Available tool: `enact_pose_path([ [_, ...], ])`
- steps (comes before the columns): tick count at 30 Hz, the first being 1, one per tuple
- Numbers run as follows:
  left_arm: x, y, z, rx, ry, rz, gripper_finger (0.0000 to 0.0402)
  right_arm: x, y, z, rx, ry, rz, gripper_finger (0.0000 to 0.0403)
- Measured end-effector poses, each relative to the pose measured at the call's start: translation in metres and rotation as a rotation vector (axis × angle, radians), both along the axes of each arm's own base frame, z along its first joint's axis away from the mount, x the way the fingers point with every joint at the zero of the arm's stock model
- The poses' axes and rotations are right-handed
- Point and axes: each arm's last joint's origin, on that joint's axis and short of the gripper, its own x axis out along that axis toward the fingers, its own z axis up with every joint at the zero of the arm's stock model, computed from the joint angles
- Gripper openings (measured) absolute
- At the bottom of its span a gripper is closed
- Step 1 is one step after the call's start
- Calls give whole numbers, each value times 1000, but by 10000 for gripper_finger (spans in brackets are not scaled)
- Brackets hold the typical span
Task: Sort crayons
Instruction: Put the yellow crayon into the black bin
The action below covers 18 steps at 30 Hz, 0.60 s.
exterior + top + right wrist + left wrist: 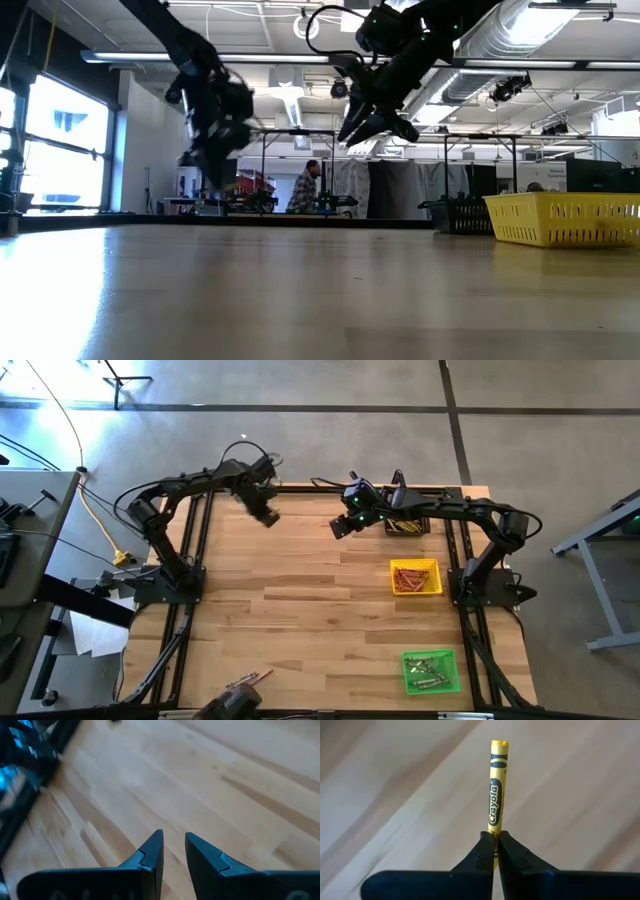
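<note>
The left end effector (494, 851) is pinching a yellow crayon (496, 790) above the wooden counter (300, 610); the right end effector (173, 847) is hovering empty, fingers narrowly parted.

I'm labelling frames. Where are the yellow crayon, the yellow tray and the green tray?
yellow crayon (495, 790): left wrist view, on its printed label.
yellow tray (433, 567): high view, on its rim.
green tray (455, 657): high view, on its rim.
</note>
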Motion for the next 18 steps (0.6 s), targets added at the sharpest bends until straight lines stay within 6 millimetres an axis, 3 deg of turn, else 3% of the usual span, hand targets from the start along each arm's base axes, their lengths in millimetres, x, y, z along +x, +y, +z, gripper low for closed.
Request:
enact_pose_path([
  [4, 26, -11, 38, 75, -372, -32, 1, 6, -4, 7, -47, -90, -61, 64],
  [8, 44, -24, 74, 172, -618, -30, 1, 17, -8, 21, -129, -257, -53, 64],
  [12, 51, -33, 91, 259, -693, 8, 1, 22, -10, 32, -202, -378, -37, 70],
  [18, 55, -36, 90, 273, -673, 55, 1, 24, -12, 37, -265, -411, -57, 108],
])
